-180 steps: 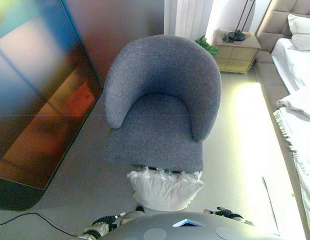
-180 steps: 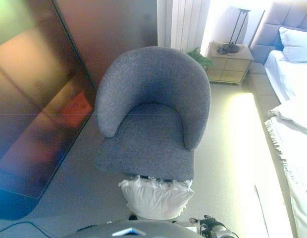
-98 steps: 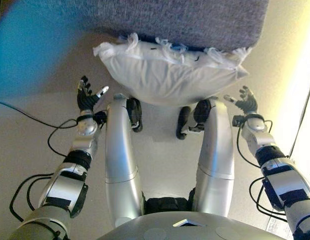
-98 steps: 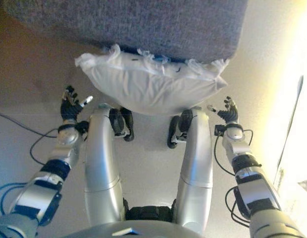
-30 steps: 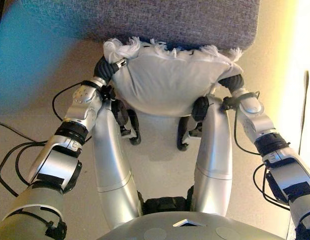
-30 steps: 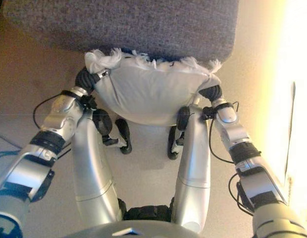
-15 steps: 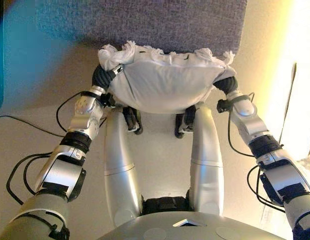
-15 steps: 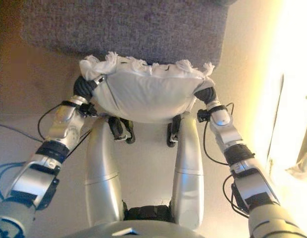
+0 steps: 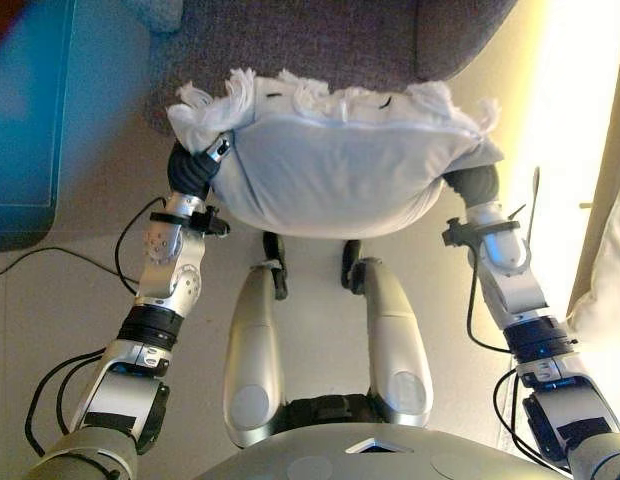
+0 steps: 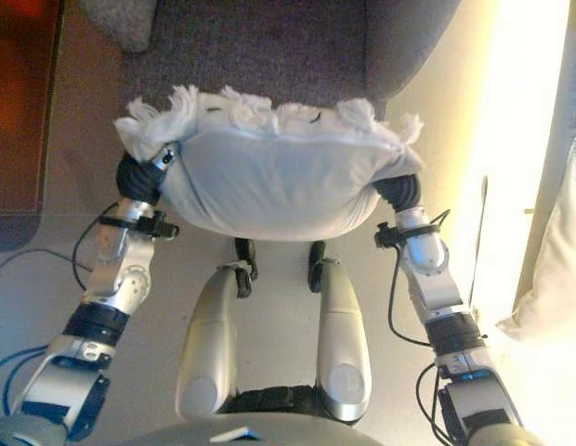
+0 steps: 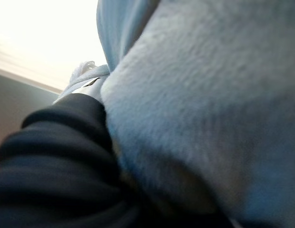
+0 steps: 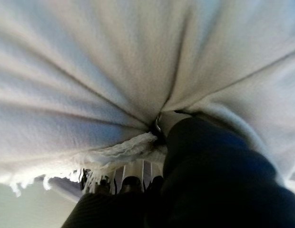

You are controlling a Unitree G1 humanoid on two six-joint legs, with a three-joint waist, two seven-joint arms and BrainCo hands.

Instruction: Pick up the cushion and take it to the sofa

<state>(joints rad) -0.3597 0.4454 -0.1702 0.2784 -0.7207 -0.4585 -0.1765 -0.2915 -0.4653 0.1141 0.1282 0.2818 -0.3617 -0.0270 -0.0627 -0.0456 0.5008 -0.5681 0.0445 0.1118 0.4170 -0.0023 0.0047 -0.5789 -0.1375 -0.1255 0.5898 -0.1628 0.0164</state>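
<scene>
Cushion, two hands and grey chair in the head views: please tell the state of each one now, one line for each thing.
cushion: white, fringed along its far edge, off the floor, held between both hands in front of the chair.
left hand: pressed against the cushion's left end; fingers hidden.
right hand: against the cushion's right end, fingers hidden beneath it.
grey chair: standing beyond the cushion, no object on the visible seat.

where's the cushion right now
In the eye views the white fringed cushion sits centre frame, held between the left hand and the right hand, just in front of the grey armchair.
</scene>
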